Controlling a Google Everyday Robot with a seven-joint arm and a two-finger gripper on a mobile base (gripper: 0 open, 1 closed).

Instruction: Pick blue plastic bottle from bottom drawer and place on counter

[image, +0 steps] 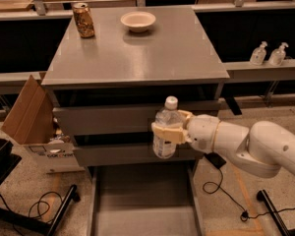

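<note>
The blue plastic bottle (166, 127), clear with a white cap and pale label, is upright in my gripper (168, 129). The gripper's tan fingers (163, 131) are shut around the bottle's middle. It hangs in front of the two closed drawer fronts, well above the open bottom drawer (142, 200), whose bare grey floor shows below. The counter (137, 48) is the glossy grey top slab just above and behind the bottle. My white arm (246, 144) reaches in from the right.
A brown dented can (83, 19) and a white bowl (137, 20) stand at the counter's far edge. Two white pump dispensers (268, 53) sit on a ledge at right. A cardboard box (32, 117) stands left of the cabinet. Cables lie on the floor.
</note>
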